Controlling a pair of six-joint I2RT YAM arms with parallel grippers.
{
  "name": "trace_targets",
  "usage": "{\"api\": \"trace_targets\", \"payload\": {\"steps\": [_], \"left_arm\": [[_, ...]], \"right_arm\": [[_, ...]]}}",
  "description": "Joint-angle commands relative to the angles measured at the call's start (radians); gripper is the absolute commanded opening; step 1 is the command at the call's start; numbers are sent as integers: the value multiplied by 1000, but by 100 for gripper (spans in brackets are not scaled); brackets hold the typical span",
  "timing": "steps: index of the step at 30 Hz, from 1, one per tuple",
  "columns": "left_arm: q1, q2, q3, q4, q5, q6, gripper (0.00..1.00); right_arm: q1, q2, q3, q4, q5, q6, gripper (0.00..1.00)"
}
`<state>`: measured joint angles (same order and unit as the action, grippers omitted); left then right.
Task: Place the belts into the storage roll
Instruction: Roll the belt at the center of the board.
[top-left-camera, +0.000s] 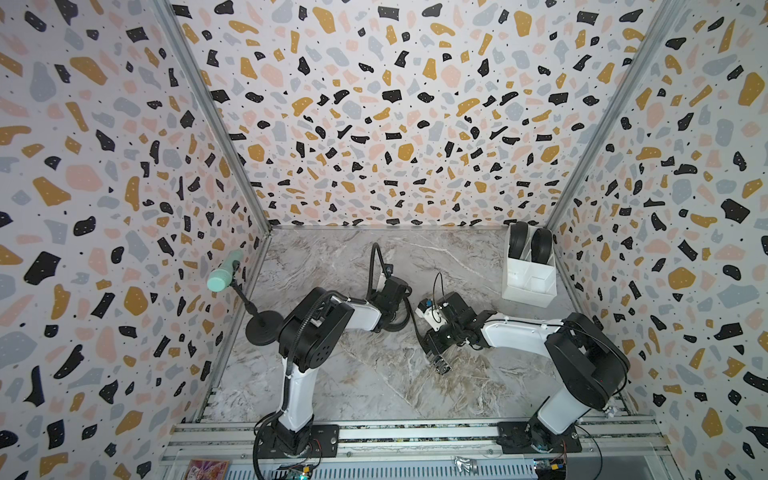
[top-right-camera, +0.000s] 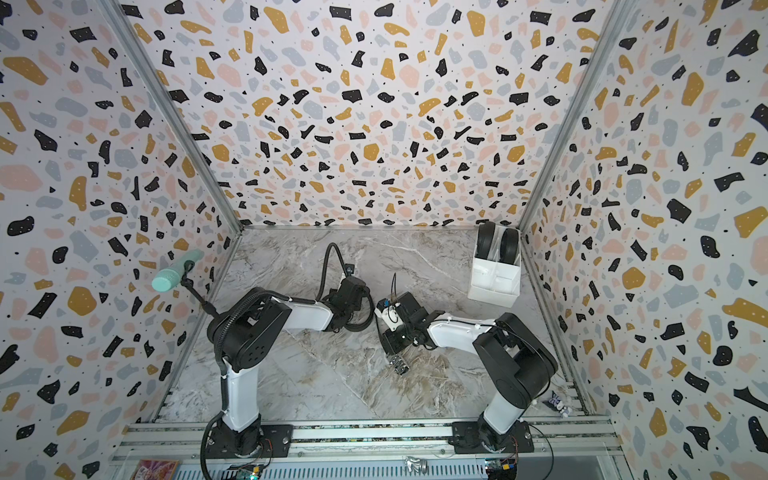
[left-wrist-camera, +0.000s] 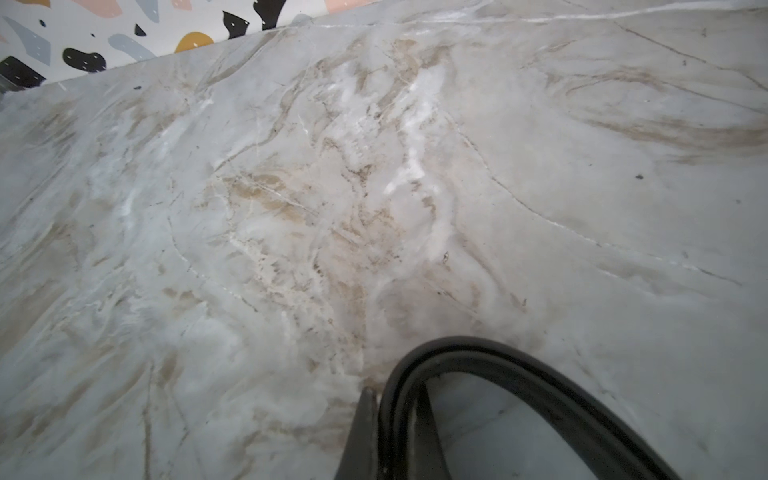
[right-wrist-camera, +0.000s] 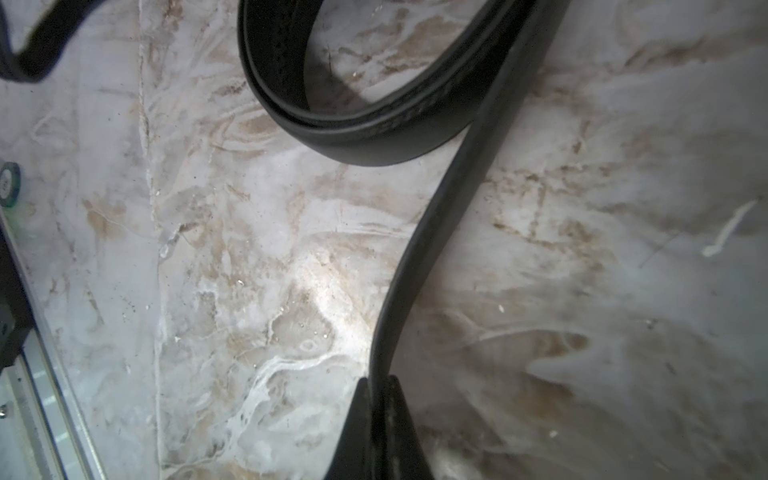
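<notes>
Both the left claw (left-wrist-camera: 394, 401) and the right claw (right-wrist-camera: 377, 388) pinch the third belt (right-wrist-camera: 436, 216), half-coiled on the counter (right-wrist-camera: 249, 270) between the arms; its springy strap could unwind or slip free. Only the wrist views show those pinches; both top views show the box (top-left-camera: 528, 286) by the far wall holding two rolled belts (top-left-camera: 530, 245).

- Marble-patterned worktop (top-left-camera: 374, 395), grey-white with tan veins.
- At two o'clock, by the far corner: white storage roll (top-left-camera: 528, 286) standing on it.
- At nine o'clock, by the edge: round black stand base (top-left-camera: 262, 328).
- Near centre: black belt (right-wrist-camera: 436, 216) looped on its edge, silver buckle (top-left-camera: 441, 366) toward six o'clock.
</notes>
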<state>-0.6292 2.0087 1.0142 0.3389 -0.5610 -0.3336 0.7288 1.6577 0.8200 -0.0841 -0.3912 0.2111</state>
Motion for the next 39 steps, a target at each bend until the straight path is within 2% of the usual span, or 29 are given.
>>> {"api": "trace_targets", "payload": {"steps": [1,5,7,10,12,15,19,23,27,32,35,39], "left_arm": [[-2,19,-37,-26,37,-94,0],[-10,3,-61,-29,43,-124,0],[-12,5,-60,-35,47,-128,0],[-13,7,-59,-42,55,-129,0],[-13,8,-60,-39,60,-129,0],[-14,11,-60,-38,67,-125,0],[-13,17,-56,-40,75,-120,0],[-14,18,-53,-46,75,-125,0],[-13,16,-50,-55,77,-133,0],[-14,16,-51,-64,68,-132,0],[-14,13,-53,-67,64,-131,0],[-13,12,-53,-67,64,-130,0]], "right_arm": [[28,77,17,-112,-118,79,6],[54,105,84,-10,-236,145,24],[63,98,93,53,-280,170,40],[35,69,89,88,-259,182,55],[-12,48,77,94,-249,183,61],[-94,25,72,86,-199,171,65],[-155,72,168,3,-73,113,69],[-160,163,281,-12,-44,99,78],[-152,223,328,42,-20,134,83],[-126,283,394,45,8,141,84],[-109,289,437,-5,70,120,84],[-151,315,514,-56,96,83,85]]}}
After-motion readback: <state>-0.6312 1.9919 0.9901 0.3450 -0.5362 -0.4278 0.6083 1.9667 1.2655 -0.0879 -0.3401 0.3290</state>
